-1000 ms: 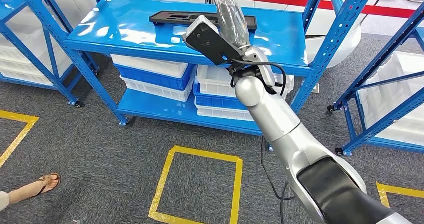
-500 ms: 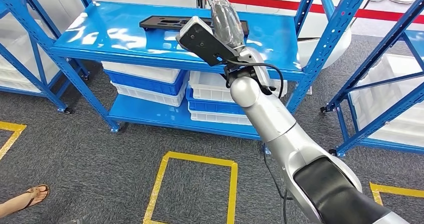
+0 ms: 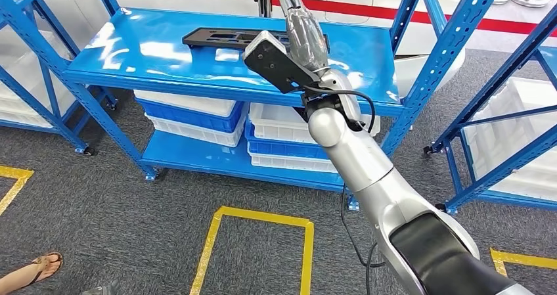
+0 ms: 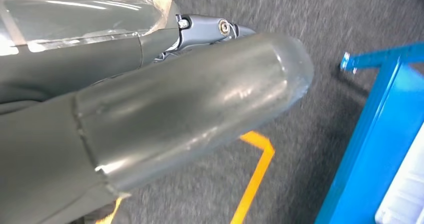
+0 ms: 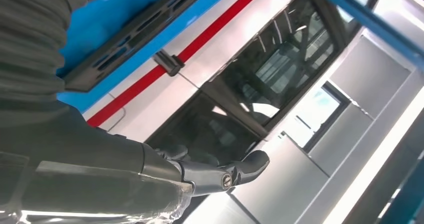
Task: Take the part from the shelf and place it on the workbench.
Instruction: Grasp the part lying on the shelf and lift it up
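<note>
A long black part (image 3: 217, 37) with slots lies flat on the top board of the blue shelf (image 3: 164, 65). My right arm stretches up over that board. My right hand (image 3: 299, 22), in its clear plastic cover, hovers above the part's right end. In the right wrist view the part (image 5: 135, 32) lies on the blue board beside the ribbed cover. There my right hand (image 5: 200, 176) has its thumb out and holds nothing. My left hand (image 4: 175, 109) hangs over the grey carpet with nothing in it.
White and blue bins (image 3: 190, 104) are stacked on the lower shelf boards. More blue racks stand at the left (image 3: 26, 58) and the right (image 3: 499, 111). A yellow tape square (image 3: 263, 216) marks the carpet. A person's sandalled foot (image 3: 33, 269) is at the lower left.
The whole view has shifted, so the camera moved. My right arm stays stretched over the shelf, its hand now a little further over the part's right end.
</note>
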